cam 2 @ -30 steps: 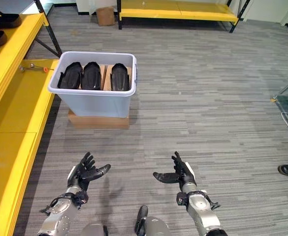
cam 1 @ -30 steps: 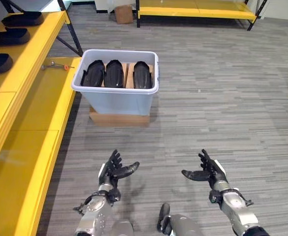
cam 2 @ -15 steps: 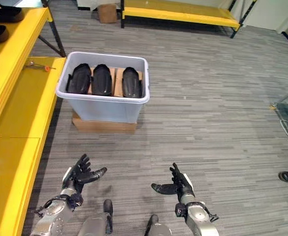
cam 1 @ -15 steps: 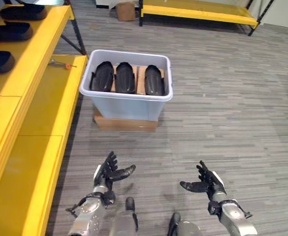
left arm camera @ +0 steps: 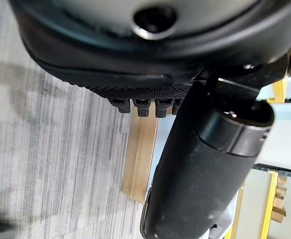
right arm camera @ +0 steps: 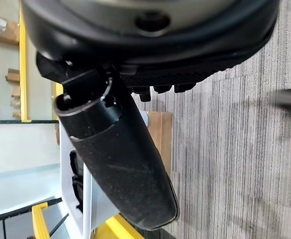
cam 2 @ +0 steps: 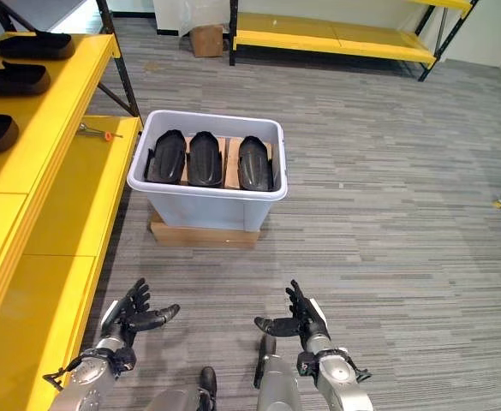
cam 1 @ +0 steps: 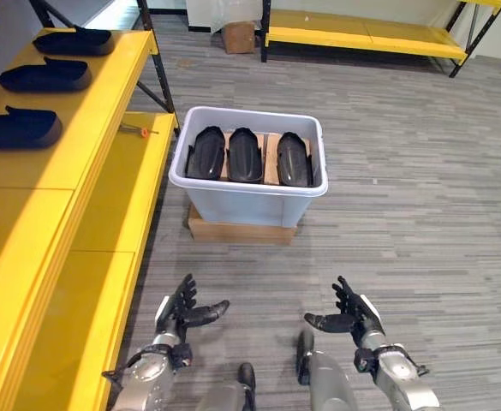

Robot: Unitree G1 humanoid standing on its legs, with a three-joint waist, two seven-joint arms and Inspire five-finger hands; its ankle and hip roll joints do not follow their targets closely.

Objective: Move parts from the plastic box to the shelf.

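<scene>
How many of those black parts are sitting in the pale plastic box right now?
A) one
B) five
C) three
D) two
C: the plastic box holds three black parts side by side, one on the left, one in the middle and one on the right, while the left hand and right hand are open and hold nothing.

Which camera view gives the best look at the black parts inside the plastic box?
The left eye view: all three black parts sit unobstructed in the plastic box. The right eye view shows the same. The right wrist view catches slivers of two past the thumb.
</scene>
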